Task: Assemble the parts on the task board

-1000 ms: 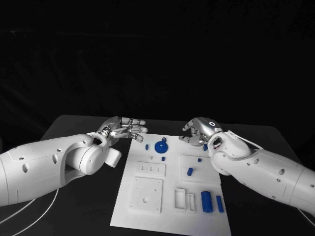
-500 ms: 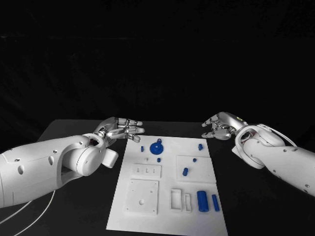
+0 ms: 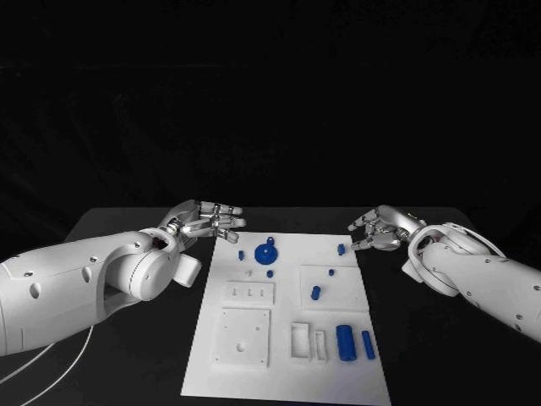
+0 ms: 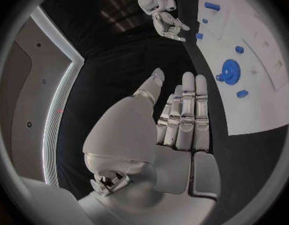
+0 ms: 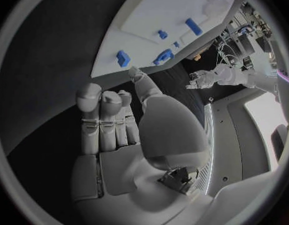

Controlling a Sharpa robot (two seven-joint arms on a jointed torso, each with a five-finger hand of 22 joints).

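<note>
Since a second ago the right hand [image 3: 384,229] has been pulling off the task board [image 3: 283,372] and is now hovering over the black counter [image 3: 124,222] just beside the board's far right corner, fingers [image 5: 101,116] lying close together, slightly curled, holding nothing. The left hand [image 3: 206,222] is staying near the board's far left corner, fingers [image 4: 185,110] straight and side by side, also empty.

Judging by this, no part is being gripped, so a fresh pick is likely pending; that is calling for a reach back over the board and a fine pinch on one small piece.

The board is lying flat along the counter's middle, a rigid matt white plate with raised blocks and recesses. On it are sitting a blue toothed gear [image 3: 265,254] near the far edge, two blue cylinders [image 3: 345,343] near the near right corner, and small blue pegs.
</note>
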